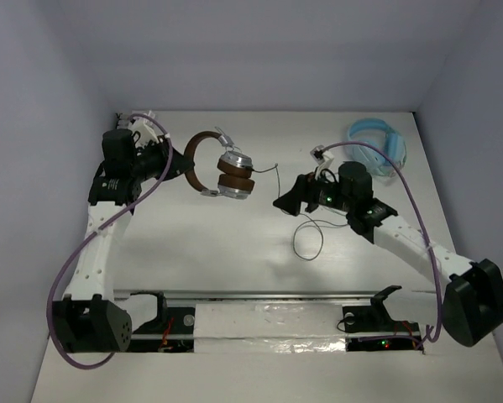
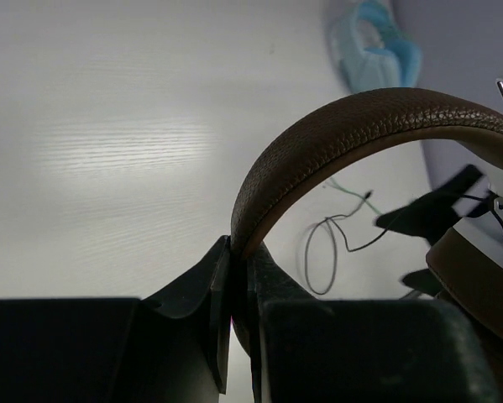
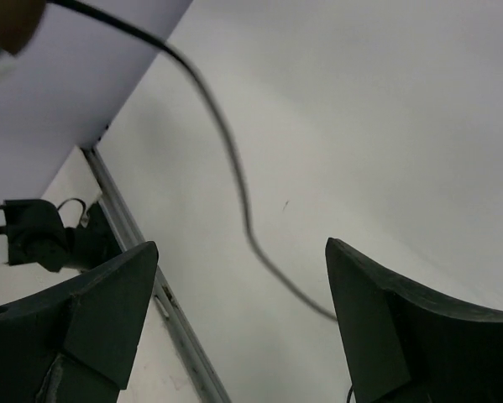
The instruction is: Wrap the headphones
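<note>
Where the left gripper [image 2: 238,290] clamps the headphones [image 1: 222,168] by the headband, earcups are cropped in wrist view — right gripper [image 3: 243,323] spread wide, holding nothing; cable [image 3: 226,143] blurred.

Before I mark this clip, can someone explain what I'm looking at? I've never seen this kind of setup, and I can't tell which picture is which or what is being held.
These are two robot arms fixed at the near edge of a white table. The overhead picture looks down from behind them. The other two pictures come from small cameras on each arm's wrist, so you see that arm's own fingers at the bottom.

The left gripper is shut on the brown band of the headphones, with its ear cups hanging to the side. Their thin black cable trails toward the other arm and loops over the table.

The right gripper is open and holds nothing; the cable passes in front of it.

A second, light blue pair of headphones lies at the far right, untouched.
</note>
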